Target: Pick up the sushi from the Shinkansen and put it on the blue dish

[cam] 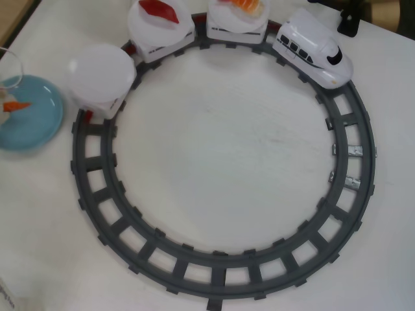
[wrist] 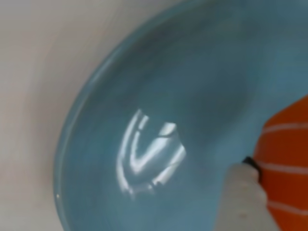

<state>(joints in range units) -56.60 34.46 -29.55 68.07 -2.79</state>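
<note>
The orange sushi (wrist: 288, 159) with thin white stripes sits at my gripper (wrist: 257, 168), low over the blue dish (wrist: 159, 82). One white finger (wrist: 245, 197) presses against the sushi's edge; the other finger is out of view. In the overhead view the sushi (cam: 15, 105) is over the blue dish (cam: 35, 123) at the far left, with my gripper (cam: 6, 105) mostly cut off by the frame edge. The white Shinkansen (cam: 314, 48) stands on the track at the top right, far from the gripper.
A grey ring track (cam: 220, 265) fills the table. Behind the train are three white cars: one with an orange-white piece (cam: 246, 5), one with a dark red piece (cam: 159, 10), and one with a bare white plate (cam: 100, 70) close to the dish.
</note>
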